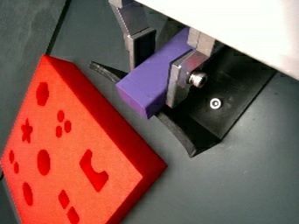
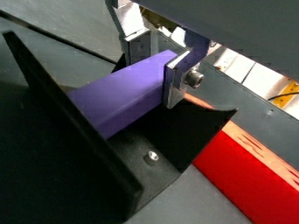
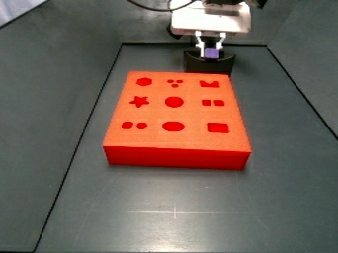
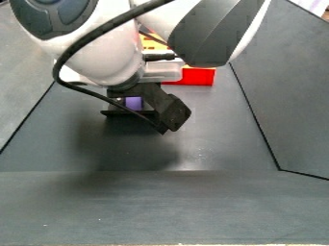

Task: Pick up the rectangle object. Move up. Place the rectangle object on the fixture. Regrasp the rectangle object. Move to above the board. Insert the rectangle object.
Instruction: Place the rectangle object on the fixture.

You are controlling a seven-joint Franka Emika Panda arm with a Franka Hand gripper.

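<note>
The purple rectangle object (image 1: 146,87) lies on the black fixture (image 1: 222,114), pointing across its upright wall (image 2: 59,114). My gripper (image 1: 160,80) straddles the block. One silver finger (image 1: 179,83) touches its side. The other finger (image 1: 140,48) touches the opposite side, so the jaws are closed on the block. Both wrist views show this; the block also shows there (image 2: 111,101). The red board (image 1: 70,149) lies beside the fixture. In a side view the gripper (image 3: 209,44) hangs over the fixture (image 3: 211,63) behind the board (image 3: 176,114).
The dark floor has raised side walls (image 3: 297,89). In a side view the arm's white body (image 4: 115,38) hides most of the gripper; the fixture (image 4: 157,113) shows below it and a strip of the board (image 4: 197,76) behind it.
</note>
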